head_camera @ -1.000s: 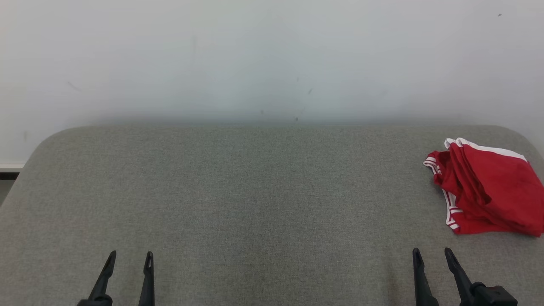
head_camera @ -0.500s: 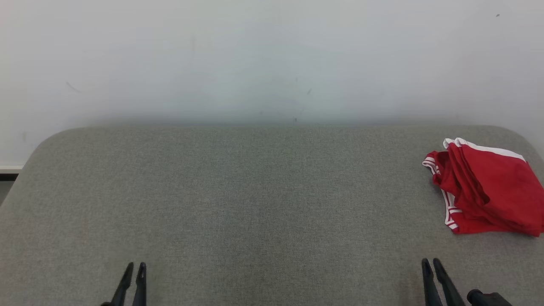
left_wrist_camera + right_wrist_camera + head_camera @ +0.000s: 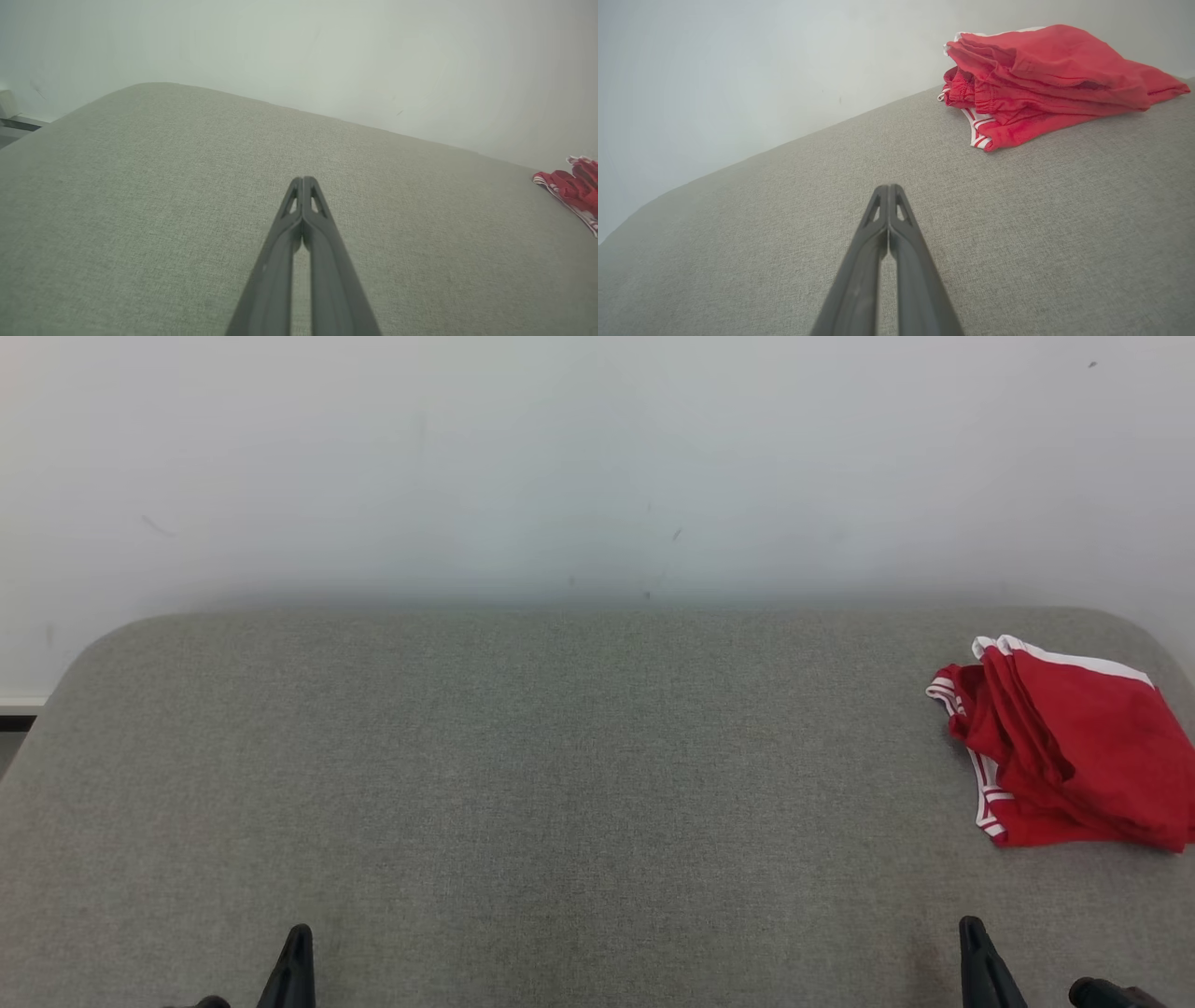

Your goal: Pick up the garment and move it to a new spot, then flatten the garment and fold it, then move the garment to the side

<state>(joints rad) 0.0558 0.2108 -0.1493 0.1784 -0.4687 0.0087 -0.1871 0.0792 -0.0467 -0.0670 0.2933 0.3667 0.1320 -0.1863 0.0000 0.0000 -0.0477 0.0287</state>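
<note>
Jaws newly together, garment (image 3: 1083, 756) well apart

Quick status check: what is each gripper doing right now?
Left gripper: shut, holding nothing.
Right gripper: shut, holding nothing; the garment lies apart from it.

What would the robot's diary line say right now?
red garment: folded, lying at right of grey surface | left gripper: shut, empty | right gripper: shut, empty, short of garment
</note>
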